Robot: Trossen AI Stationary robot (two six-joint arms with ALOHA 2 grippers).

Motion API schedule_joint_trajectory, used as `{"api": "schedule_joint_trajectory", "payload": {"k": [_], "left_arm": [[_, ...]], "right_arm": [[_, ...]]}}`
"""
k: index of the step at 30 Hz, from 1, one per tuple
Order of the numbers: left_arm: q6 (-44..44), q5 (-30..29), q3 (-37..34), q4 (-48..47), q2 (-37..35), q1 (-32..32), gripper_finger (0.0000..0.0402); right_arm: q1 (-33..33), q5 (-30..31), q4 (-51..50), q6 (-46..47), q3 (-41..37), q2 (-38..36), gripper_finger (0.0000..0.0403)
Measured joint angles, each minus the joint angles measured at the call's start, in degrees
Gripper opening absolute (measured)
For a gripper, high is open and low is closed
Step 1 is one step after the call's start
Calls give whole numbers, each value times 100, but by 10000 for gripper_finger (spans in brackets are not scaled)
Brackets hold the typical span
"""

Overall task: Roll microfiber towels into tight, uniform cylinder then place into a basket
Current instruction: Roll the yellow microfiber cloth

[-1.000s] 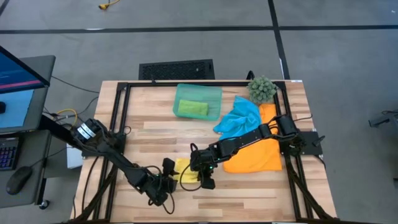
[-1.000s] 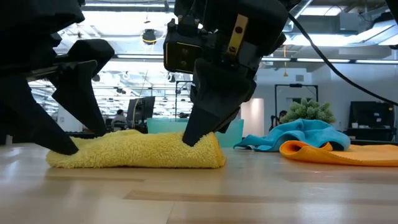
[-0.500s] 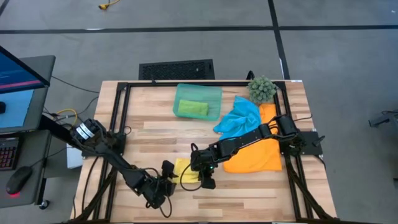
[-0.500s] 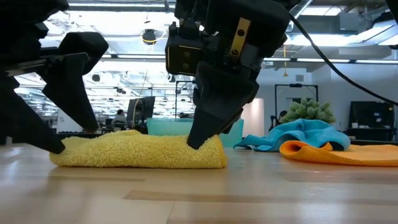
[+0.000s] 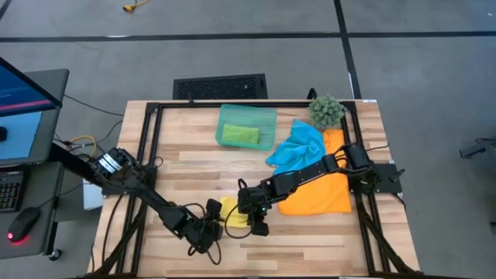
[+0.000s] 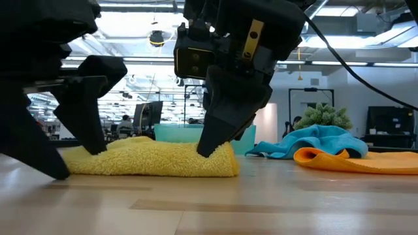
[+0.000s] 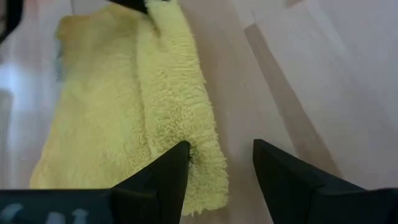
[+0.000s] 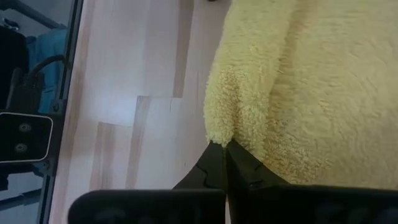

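A yellow towel [image 5: 232, 213] lies folded into a low, flat bundle on the table near the front edge. In the low view the same yellow towel [image 6: 150, 160] stretches between both grippers. My right gripper [image 5: 258, 224] is shut, its tips on the towel's right end. My left gripper [image 5: 210, 223] stands open at the towel's left end. In its wrist view one finger [image 7: 165, 177] is over the towel's thick folded edge [image 7: 202, 162] and the other [image 7: 286, 177] is over bare wood. A green towel [image 5: 239, 135] lies rolled inside the teal basket [image 5: 263, 116]. My left gripper's one finger [image 6: 91, 134] stands at the towel's left end; whether it touches the cloth I cannot tell. My right gripper presses its shut fingertips [image 8: 222, 155] into a crease at the towel's right end [image 8: 227, 121]. It slants down from the table's right. The towel lies flat on the table under them.
A crumpled blue towel [image 5: 297, 147] and a spread orange towel [image 5: 319, 195] lie at the right, under the right arm. A spiky green plant ball [image 5: 326, 111] stands at the far right corner. A black frame [image 5: 144, 147] runs round the table. Bare wood lies at the near and left sides.
My left gripper has drawn a little away from the towel's left end, then come back toward it, sinking slightly and turning; it has stayed open. My right gripper and the yellow towel have kept still.
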Motion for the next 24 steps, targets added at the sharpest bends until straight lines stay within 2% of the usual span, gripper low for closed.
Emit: {"api": "schedule_joint_trajectory", "payload": {"k": [9, 14, 17, 24], "left_arm": [[-439, 130, -16, -262, 102, 227, 174], [-272, 195, -28, -230, 102, 416, 166], [-212, 250, -32, -220, 107, 551, 137], [41, 143, -60, -135, 132, 633, 26]], "right_arm": [[34, -32, -24, -211, 0, 0, 12], [78, -33, -30, -279, 0, 0, 7], [80, -38, -92, -321, 0, 0, 13], [137, -32, -118, -511, 0, 0, 7]]}}
